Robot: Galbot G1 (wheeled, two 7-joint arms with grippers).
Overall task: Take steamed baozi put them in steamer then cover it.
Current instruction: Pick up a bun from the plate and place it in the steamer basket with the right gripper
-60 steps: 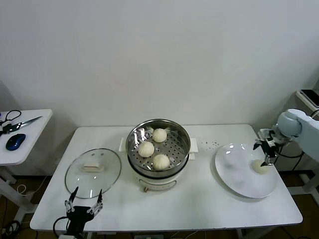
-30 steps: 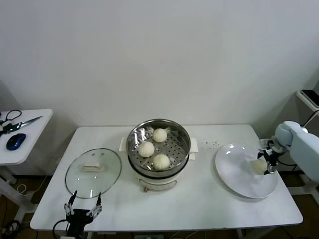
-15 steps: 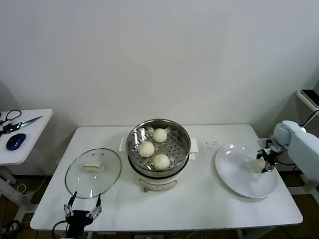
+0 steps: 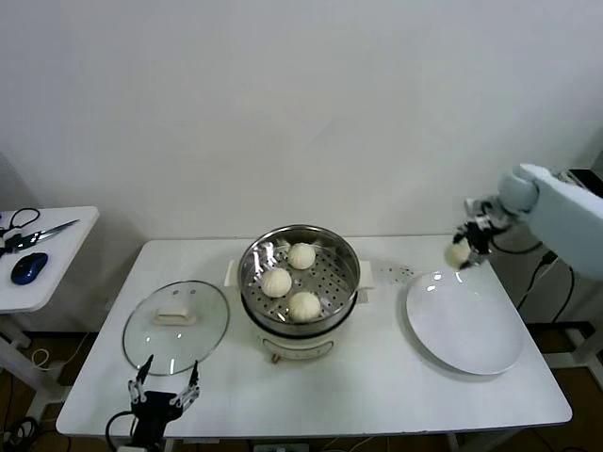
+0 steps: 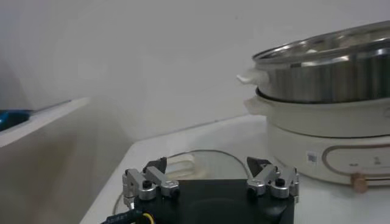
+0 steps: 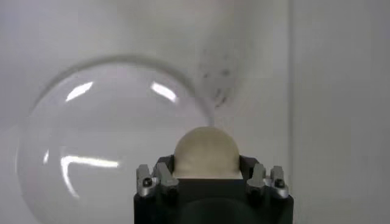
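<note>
Starting left of the steamer (image 4: pixel 300 279), the cover (image 4: pixel 176 325) lies flat on the table (image 4: pixel 396 386), and the left gripper (image 4: pixel 163 395) waits in front of it, fingers spread. Three steamed baozi (image 4: pixel 289 281) sit inside the steamer. Right of it, above the bare plate (image 4: pixel 465 325), the right gripper (image 4: pixel 466 247) pinches the fourth baozi (image 4: pixel 458 252); a shallow hold on that soft dome could let it drop short of the steamer.

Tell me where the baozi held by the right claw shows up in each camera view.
Head view: baozi held in the right claw, above the white plate's far edge.
Left wrist view: not in it.
Right wrist view: baozi between the fingers.
Shared landmark: the white plate.
</note>
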